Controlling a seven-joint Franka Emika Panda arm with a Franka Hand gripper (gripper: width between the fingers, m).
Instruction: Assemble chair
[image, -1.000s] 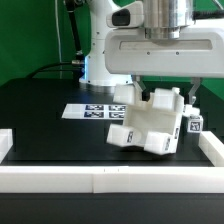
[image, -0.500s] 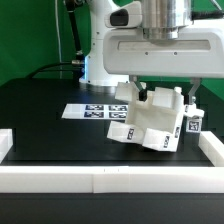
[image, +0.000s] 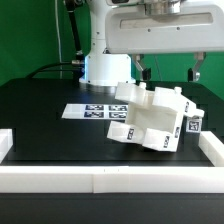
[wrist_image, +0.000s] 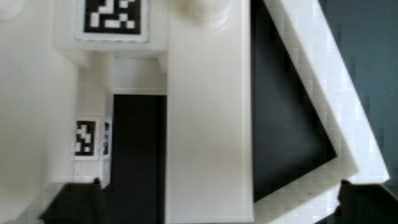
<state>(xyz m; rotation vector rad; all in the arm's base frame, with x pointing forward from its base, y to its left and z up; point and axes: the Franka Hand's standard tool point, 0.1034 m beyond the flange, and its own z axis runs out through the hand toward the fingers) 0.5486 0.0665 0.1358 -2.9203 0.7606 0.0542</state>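
The partly joined chair (image: 150, 122), chunky white pieces with black-and-white tags, lies tilted on the black table right of centre. My gripper (image: 170, 70) hangs open and empty just above it, one dark finger (image: 143, 69) on each side, touching nothing. In the wrist view the chair (wrist_image: 196, 110) fills the picture below my gripper (wrist_image: 217, 205). A large tag (wrist_image: 116, 20) and a small tag (wrist_image: 84, 138) show on it. The dark fingertips (wrist_image: 71, 205) stand wide apart at the picture's edge.
The marker board (image: 95, 111) lies flat on the table to the exterior view's left of the chair. A low white border rail (image: 100, 181) runs along the front, with side pieces at both ends. The arm's white base (image: 105, 68) stands behind.
My gripper has risen straight up from the chair, where its fingers stood low beside the top pieces. The chair has stayed in place on the table.
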